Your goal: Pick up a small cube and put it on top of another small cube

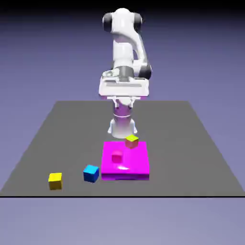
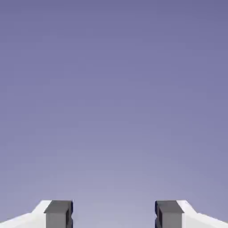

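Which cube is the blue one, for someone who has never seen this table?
Find the flat, bright magenta block on the dark grey table. Just past its edge on the exterior view's left sits a small bright blue cube. It's the only blue one; the all-yellow cube lies farther left.

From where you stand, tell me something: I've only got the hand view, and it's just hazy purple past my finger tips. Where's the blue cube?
Observer: The blue cube sits on the dark table, just beside the magenta block, on the exterior view's left of it.
Operator: And the plain yellow one I'm stacking with?
Observer: The yellow cube is on the table too, farther to the exterior view's left, with a gap between it and the blue one.
Operator: Anything on that block?
Observer: Yes, a pink cube and a yellow-green one.
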